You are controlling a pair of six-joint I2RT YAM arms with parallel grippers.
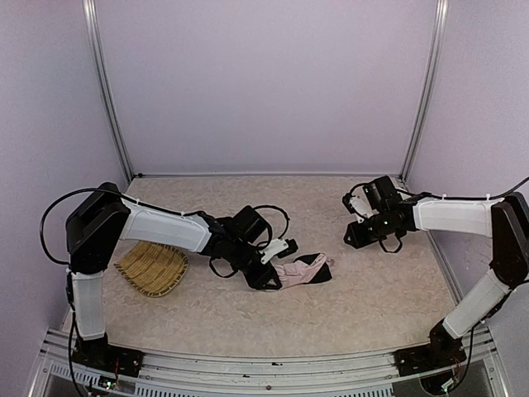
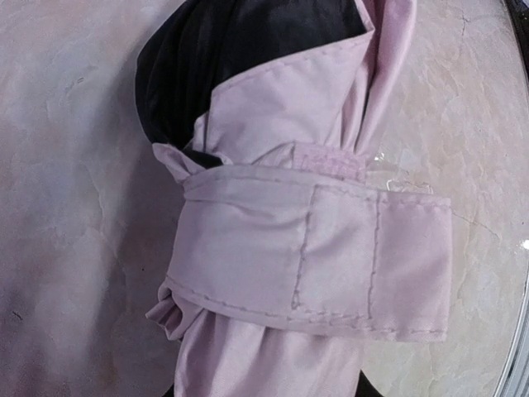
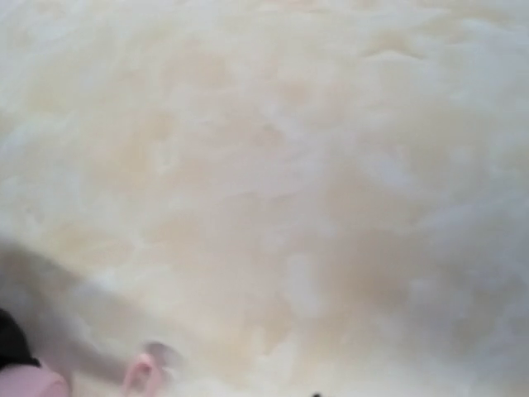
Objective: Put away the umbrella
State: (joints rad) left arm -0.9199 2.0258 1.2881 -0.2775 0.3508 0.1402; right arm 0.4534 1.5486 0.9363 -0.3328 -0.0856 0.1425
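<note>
The umbrella (image 1: pixel 302 271) lies folded on the table's middle, pale pink with black lining at its right end. My left gripper (image 1: pixel 266 277) sits over its left end, shut on the bundled fabric. In the left wrist view the umbrella (image 2: pixel 314 256) fills the frame, with a pink strap wrapped round it, and dark fingertips (image 2: pixel 369 390) peek out on either side at the bottom. My right gripper (image 1: pixel 354 237) hovers to the right of the umbrella, apart from it. Its wrist view is blurred, and only a pink bit of the umbrella (image 3: pixel 25 382) shows at the lower left.
A woven straw tray (image 1: pixel 153 269) lies at the left, under the left arm's elbow. Metal frame posts (image 1: pixel 417 91) and pale walls close in the back and sides. The table's near edge has an aluminium rail (image 1: pixel 264 364).
</note>
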